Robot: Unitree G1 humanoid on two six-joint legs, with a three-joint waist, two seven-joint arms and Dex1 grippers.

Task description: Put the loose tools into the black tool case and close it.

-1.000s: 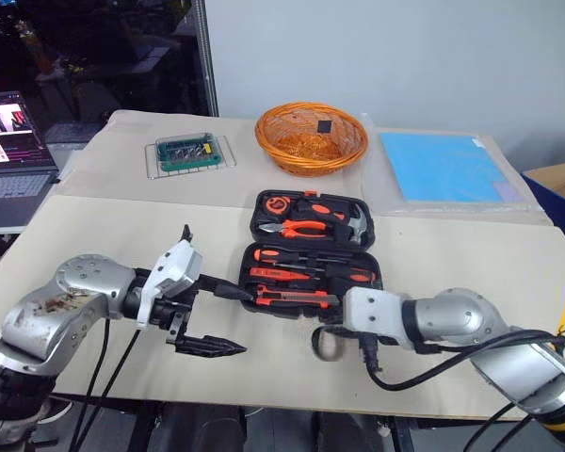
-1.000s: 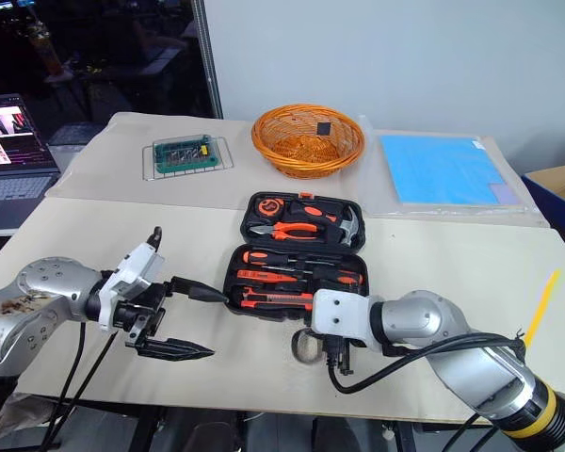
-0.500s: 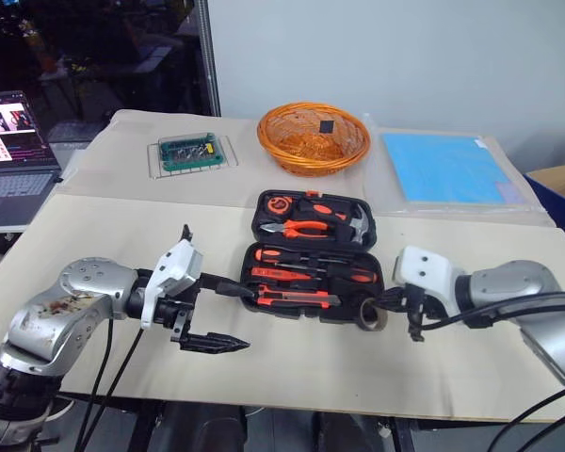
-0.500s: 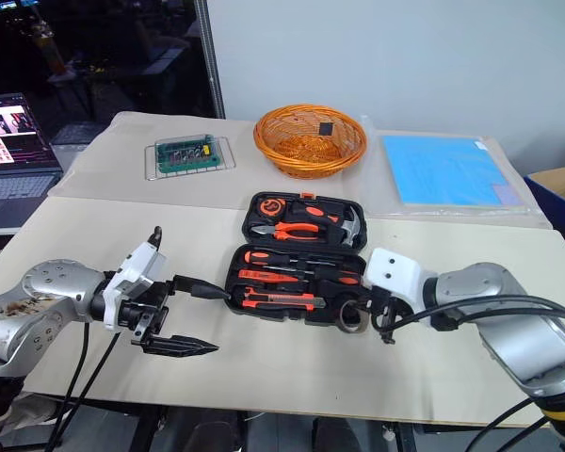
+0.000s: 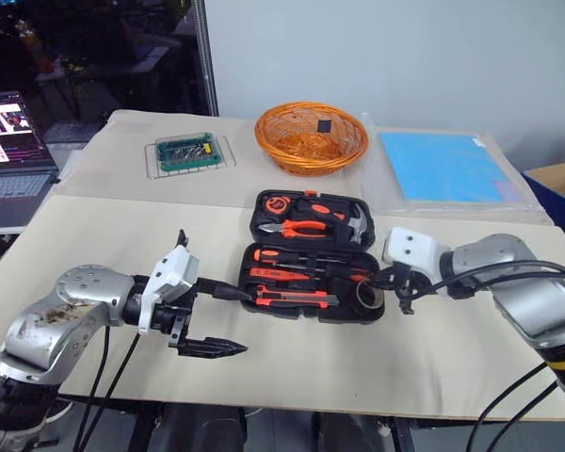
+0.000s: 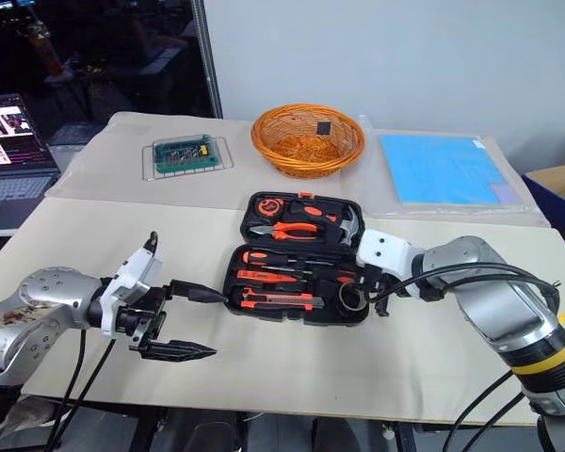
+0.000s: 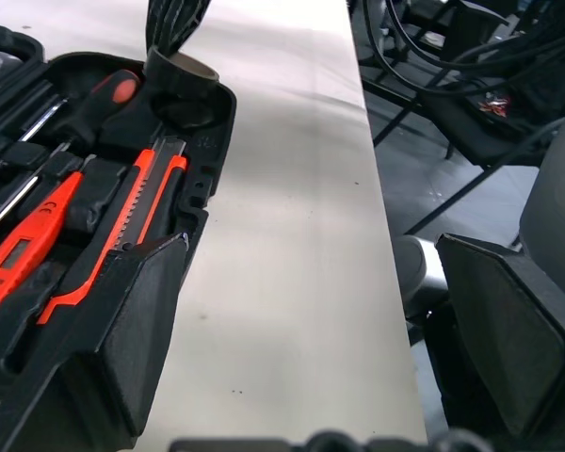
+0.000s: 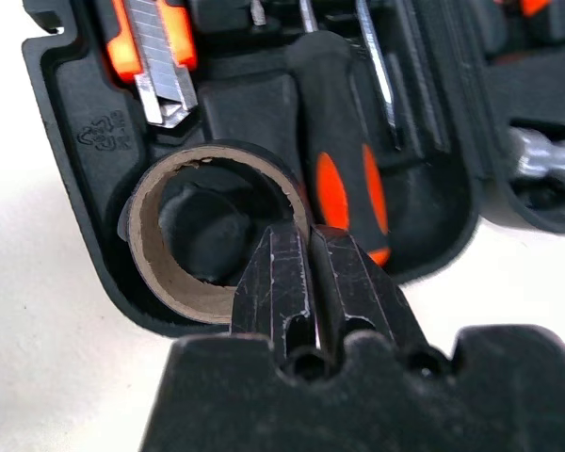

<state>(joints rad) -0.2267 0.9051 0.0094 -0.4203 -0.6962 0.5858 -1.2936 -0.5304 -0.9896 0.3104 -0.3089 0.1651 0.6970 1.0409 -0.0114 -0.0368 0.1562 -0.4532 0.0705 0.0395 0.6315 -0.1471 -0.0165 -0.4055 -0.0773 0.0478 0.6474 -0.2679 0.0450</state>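
While the right gripper (image 8: 306, 282) pinches the wall of the tan tape roll (image 8: 212, 231) between its closed black fingers, the roll sits tilted over the near right corner recess of the black tool case (image 5: 313, 256), its open core facing up and toward the robot. The case lies open on the beige table (image 5: 104, 245), its long axis running left to right, with the lid half on the far side and the tray half nearer the robot. In the tray the orange-and-black screwdrivers (image 5: 306, 256) lie lengthwise along that same axis, handles and shafts parallel to the near edge. The utility knife (image 5: 292, 299) lies in the nearest slot, also lengthwise, its blade end pointing toward the roll. A small moulded recycling mark can be seen on the case rim beside the roll in the right wrist view, but its characters are too small to read. In the lid half lie the orange-handled pliers (image 5: 306, 227) and a hammer (image 5: 356, 224). The left gripper (image 5: 228, 320) hovers just left of the case with its fingers spread wide and nothing between them, one fingertip close to the tray's left edge. Beyond the case stand an orange wicker basket (image 5: 311, 138), a blue sheet (image 5: 447, 168) and a green circuit board (image 5: 188, 151); a laptop (image 5: 9, 155) sits at the far left.
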